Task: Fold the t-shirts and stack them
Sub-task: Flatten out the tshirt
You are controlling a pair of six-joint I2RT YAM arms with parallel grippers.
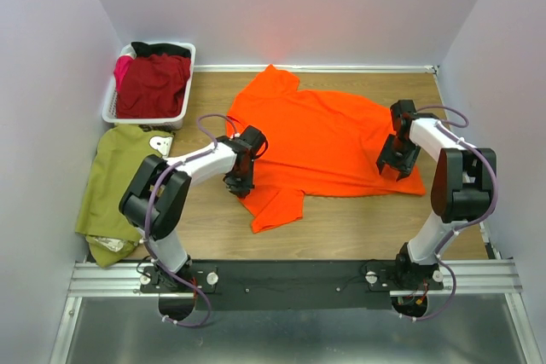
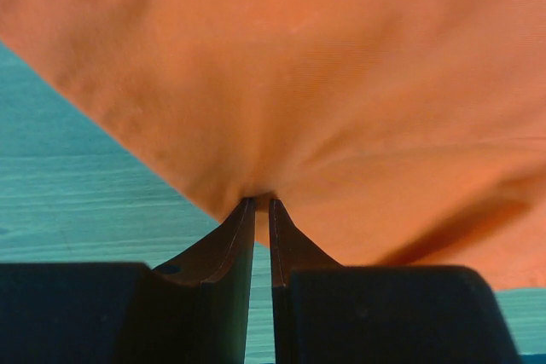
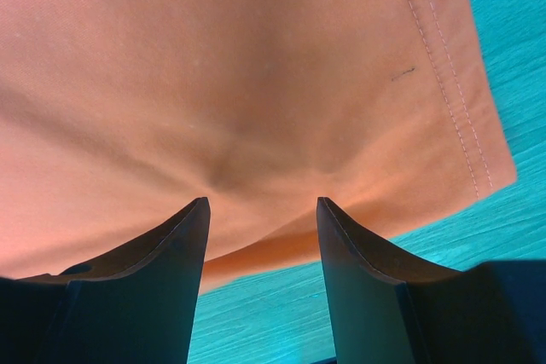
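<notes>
Orange t-shirt (image 1: 328,138) lies spread flat mid-table (image 1: 358,228). Thin matte weave, double-stitched hem at right. Left gripper (image 1: 239,181): fingers (image 2: 230,245) pinched onto the near edge by the sleeve, cloth puckering. Right gripper (image 1: 395,166): fingers (image 3: 171,253) apart, tips at the hem corner. Likely readying a fold. Olive t-shirt (image 1: 115,176) lies far left.

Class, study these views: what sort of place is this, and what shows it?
Probably a robot lab test cell, not a home: plain walls box in a wooden table, a left arm and right arm are bolted to a metal rail, and an orange t-shirt lies spread.
</notes>
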